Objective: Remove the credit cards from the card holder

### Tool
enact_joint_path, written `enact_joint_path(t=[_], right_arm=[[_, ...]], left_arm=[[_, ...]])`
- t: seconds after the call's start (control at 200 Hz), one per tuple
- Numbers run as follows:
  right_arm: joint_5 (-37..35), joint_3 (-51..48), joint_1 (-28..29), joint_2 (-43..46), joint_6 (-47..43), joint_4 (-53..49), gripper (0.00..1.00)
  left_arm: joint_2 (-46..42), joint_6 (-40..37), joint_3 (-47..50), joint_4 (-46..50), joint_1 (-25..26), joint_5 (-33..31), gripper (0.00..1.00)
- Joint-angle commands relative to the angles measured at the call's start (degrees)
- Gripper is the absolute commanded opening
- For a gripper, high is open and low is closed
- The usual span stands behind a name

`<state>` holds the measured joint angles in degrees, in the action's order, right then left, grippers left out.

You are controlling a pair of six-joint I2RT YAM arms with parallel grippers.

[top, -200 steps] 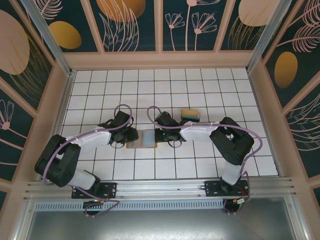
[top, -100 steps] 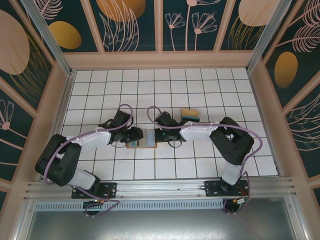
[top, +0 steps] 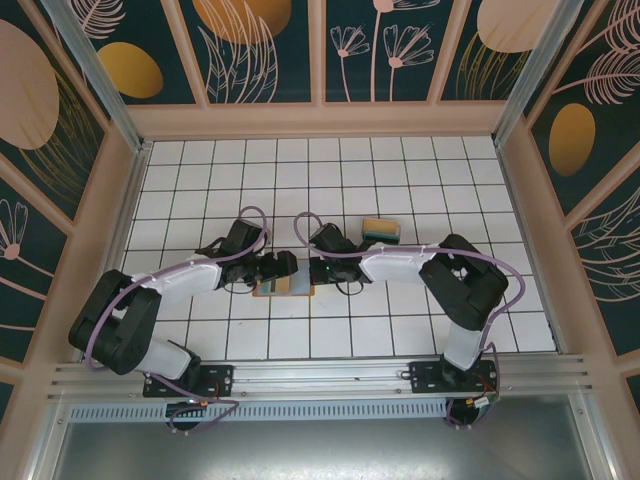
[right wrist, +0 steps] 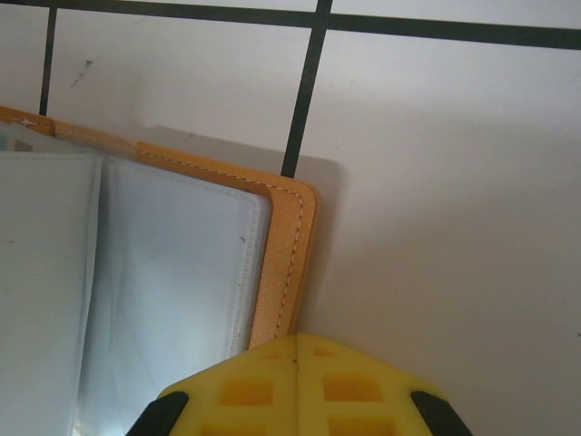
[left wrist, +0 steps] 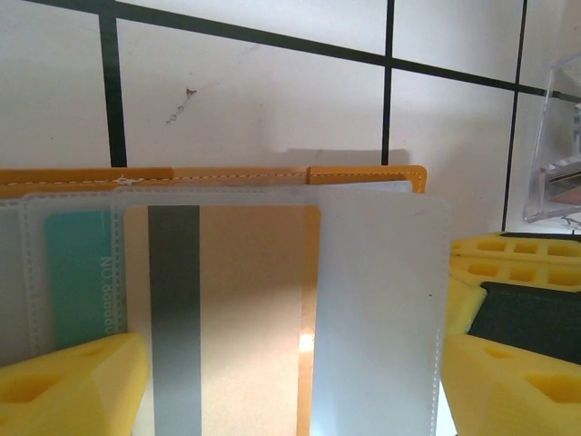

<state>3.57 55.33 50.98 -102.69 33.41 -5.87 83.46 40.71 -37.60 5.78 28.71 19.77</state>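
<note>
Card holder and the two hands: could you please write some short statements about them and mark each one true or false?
1. The card holder lies open on the table. True.
2. The left hand is shut tight. False: its fingers stand wide apart.
3. An orange card at the holder bears a grey stripe. True.
4. The right hand is wide open. False: its fingers are closed together, at the holder's corner.
5. A teal card sits in a pocket of the holder. True.
</note>
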Motion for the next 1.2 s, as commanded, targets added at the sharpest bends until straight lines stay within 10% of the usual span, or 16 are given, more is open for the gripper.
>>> enact_joint_path(t=[0.0,0.305,0.576,0.821,1.191], right_arm=[[0.65,0.45,0.08,-0.04,0.47,0.52,0.00],[-2.19,0.14,-0.42,3.27,1.66,-0.63,0.03],[1.10,2.31,-0.63,5.33,3.49,1.64,0.10],[9.24,5.63,-0.66,1.89,5.51,6.21,0.15],[17.99,9.28,-0.58,-5.34,6.48,8.26,0.20]], left_arm=[[-1.43,-0.20,0.43,-1.11,0.04,2.53,0.83],[-3.26,0.07,-0.62,2.83,0.01,-3.78,0.80],[-5.72,-0.10,-0.78,9.17,-3.13,-14.29,0.49],[-3.15,0.16,0.60,7.78,-3.40,-13.42,0.24],[-0.80,0.65,2.31,6.35,-3.44,-12.17,0.16]])
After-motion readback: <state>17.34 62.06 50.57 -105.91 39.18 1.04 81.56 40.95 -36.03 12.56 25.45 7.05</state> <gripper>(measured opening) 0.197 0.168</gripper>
